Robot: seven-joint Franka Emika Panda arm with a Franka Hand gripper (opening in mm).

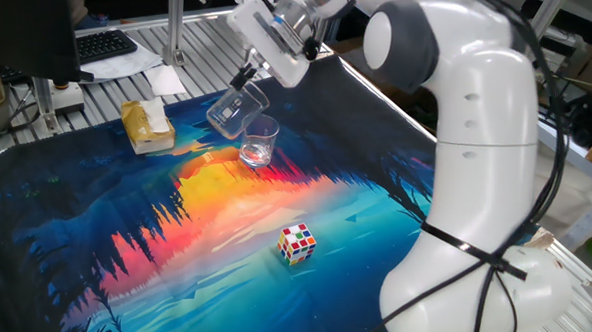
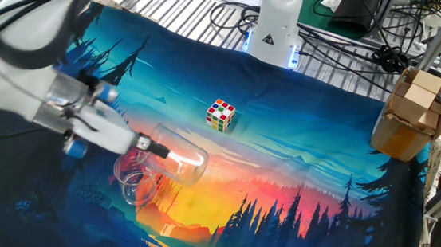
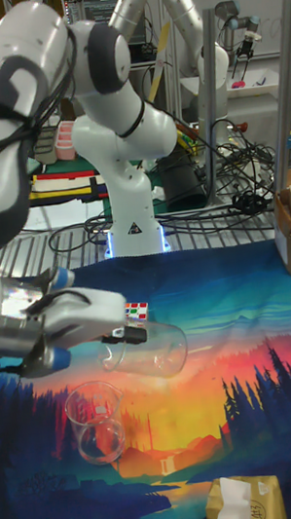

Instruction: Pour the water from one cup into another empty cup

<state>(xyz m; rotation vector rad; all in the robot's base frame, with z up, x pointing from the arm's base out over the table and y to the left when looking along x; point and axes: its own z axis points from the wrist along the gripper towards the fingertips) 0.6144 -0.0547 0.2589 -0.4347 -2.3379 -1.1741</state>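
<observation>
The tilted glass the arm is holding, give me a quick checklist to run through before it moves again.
1. Grip: the fingers pinch the rim of the held glass: ok.
2. Tilt: the held glass lies nearly on its side above the mat: ok for pouring.
3. Alignment: its mouth is by the standing cup in all three views, but whether it is right over the opening: cannot tell.
4. Standing cup upright on the mat: ok.
5. Water gone across: cannot tell, none is visible in either glass.
6. Side clearance: the Rubik's cube and the yellow packet sit apart from both glasses: ok.
</observation>
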